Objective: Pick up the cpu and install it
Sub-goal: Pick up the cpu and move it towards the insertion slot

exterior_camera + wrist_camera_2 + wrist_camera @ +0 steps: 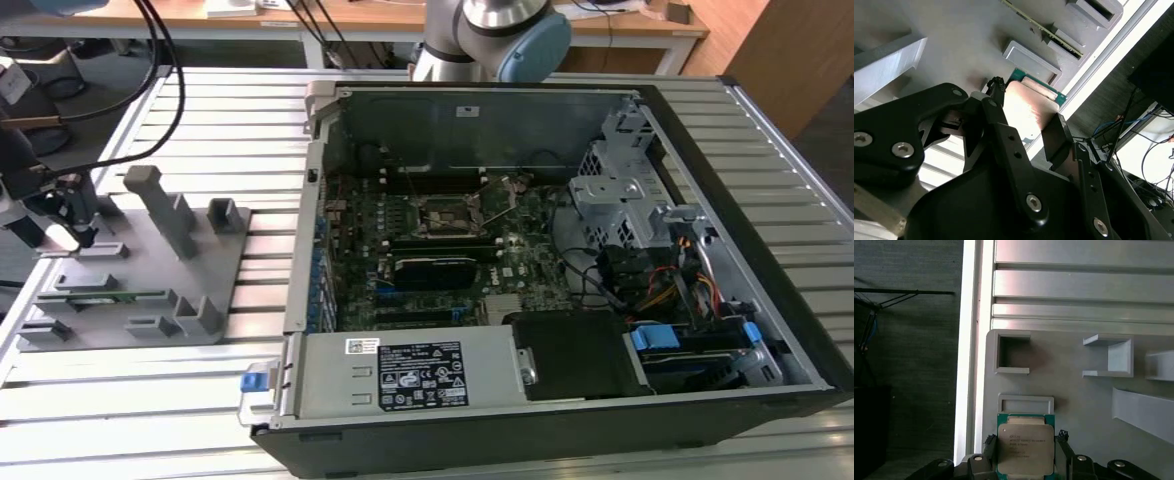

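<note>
Two fingers clamp cpu; exterior view adds computer case.

A silver-grey tubular arm joint with a pale blue round cap shows at the exterior view's top centre. The matte black gripper has flat linkage bars studded with silver socket-head screws. Black cables hang at the exterior view's upper left.
</note>
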You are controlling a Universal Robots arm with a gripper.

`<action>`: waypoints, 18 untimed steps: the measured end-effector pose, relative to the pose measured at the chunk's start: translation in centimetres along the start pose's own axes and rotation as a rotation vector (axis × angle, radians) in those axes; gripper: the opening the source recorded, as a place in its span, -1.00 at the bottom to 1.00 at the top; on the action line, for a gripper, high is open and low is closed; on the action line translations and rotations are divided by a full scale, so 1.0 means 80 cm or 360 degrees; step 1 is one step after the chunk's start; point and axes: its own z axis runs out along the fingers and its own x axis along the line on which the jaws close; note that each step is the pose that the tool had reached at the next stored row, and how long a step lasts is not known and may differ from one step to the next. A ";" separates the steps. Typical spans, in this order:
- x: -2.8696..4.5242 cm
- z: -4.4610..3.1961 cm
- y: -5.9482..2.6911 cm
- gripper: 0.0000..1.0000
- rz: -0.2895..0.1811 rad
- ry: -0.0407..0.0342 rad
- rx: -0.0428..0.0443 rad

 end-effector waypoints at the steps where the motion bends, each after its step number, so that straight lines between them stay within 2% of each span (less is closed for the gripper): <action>1: 0.0000 -0.0010 0.000 0.08 0.0000 0.0000 0.0000; 18: 0.0002 -0.0095 0.000 0.08 0.0000 0.0000 0.0000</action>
